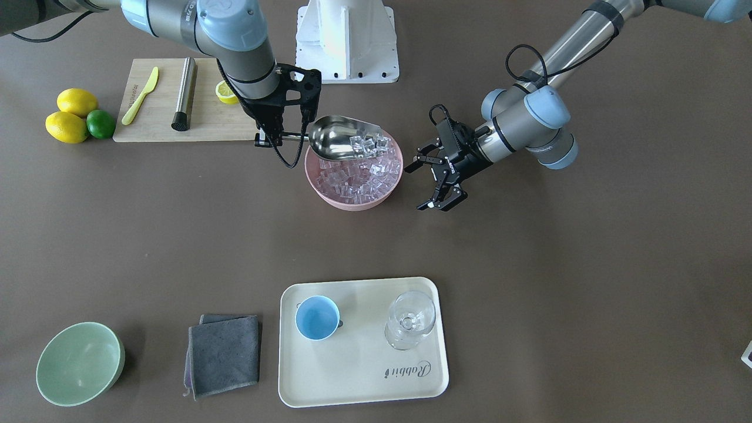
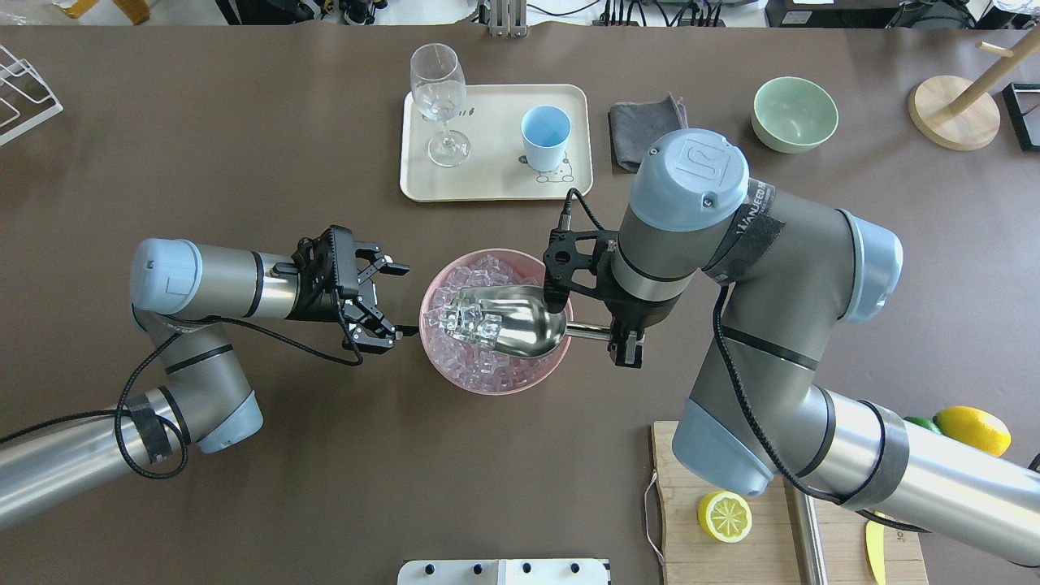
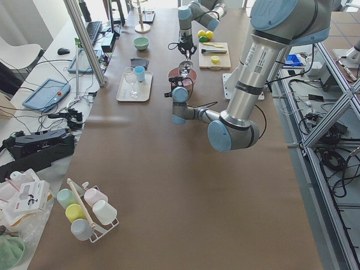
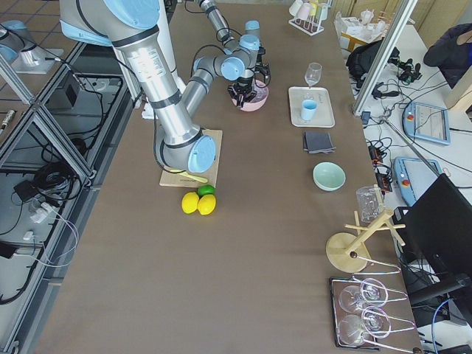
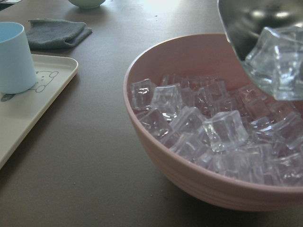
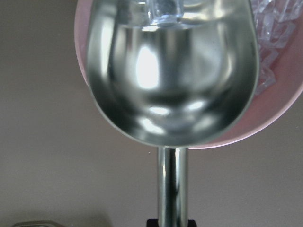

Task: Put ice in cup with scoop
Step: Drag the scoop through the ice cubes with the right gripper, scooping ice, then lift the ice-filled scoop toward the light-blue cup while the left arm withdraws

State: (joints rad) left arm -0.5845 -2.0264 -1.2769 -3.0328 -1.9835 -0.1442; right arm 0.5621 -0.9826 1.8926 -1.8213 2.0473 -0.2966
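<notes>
Two fingers of the right gripper (image 1: 265, 138) are clamping the slim handle of the scoop (image 1: 338, 138), left of centre in the front-facing frame. A few cubes of ice (image 1: 367, 144) are sitting in its trough, which is hanging over the pink bowl (image 1: 352, 205) heaped with more cubes. Just right of that bowl, the left gripper (image 1: 437, 188) is gaping wide, holding nothing. Well below, at bottom centre, the cup (image 1: 317, 317) is standing on the cream tray (image 1: 364, 376) beside a wine glass (image 1: 410, 320).
</notes>
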